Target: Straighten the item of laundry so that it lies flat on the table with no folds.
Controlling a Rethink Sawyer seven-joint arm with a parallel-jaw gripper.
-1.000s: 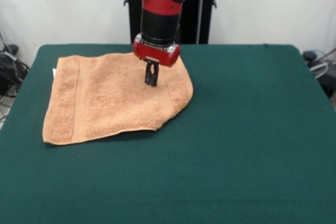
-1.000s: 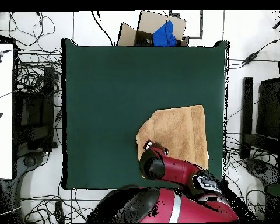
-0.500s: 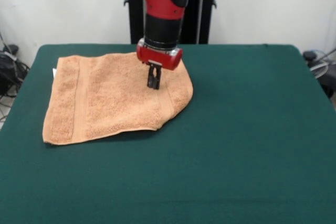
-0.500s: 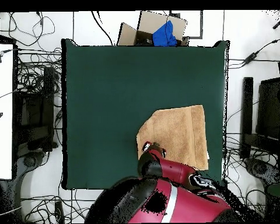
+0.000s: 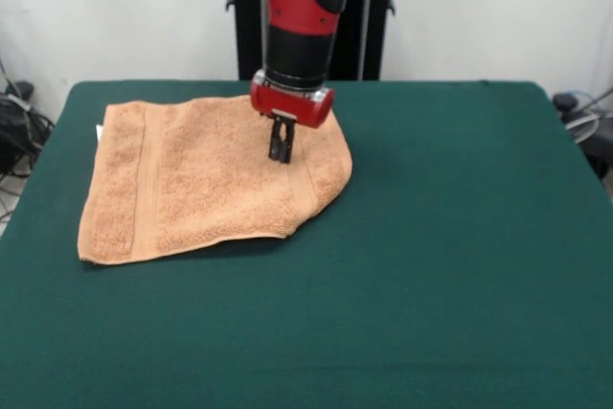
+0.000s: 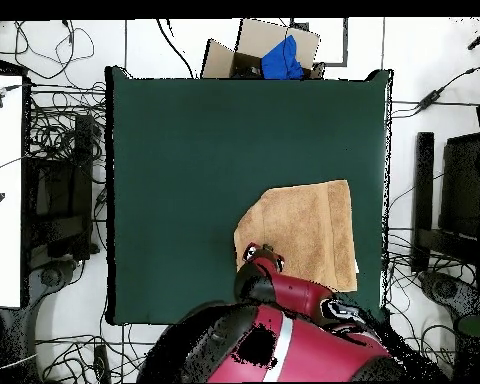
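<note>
Gripper (image 5: 280, 148) of the red and black arm (image 5: 295, 7) hangs over the right-hand part of the peach-orange towel (image 5: 206, 179) in the front view, its two dark fingers drawn together with nothing between them, tips just above or barely touching the terry. Beneath it the towel lies near the far left of the green table (image 5: 431, 256), mostly flat, its left border band showing and a small white tag (image 5: 99, 131) peeping out at the upper left edge. Its right side is rounded and thick where a corner appears tucked under, and that fold is the likely reason the gripper is poised there: the tucked corner must be pulled out before the cloth can lie square. From overhead, the towel (image 6: 309, 228) sits toward the table's (image 6: 184, 180) lower right area, one corner cut off on a slant at the lower left, which agrees with a folded-under flap; the arm's bulk (image 6: 284, 340) covers the cloth's lower edge but leaves the gripper's head in view. A cardboard box (image 6: 259, 50) with something blue in it stands on the floor beyond the table's top edge. Against the frames a second and half a second back, the towel has not shifted; the gripper has edged slightly rightward and settled, with hardly any change over the last half second.
</note>
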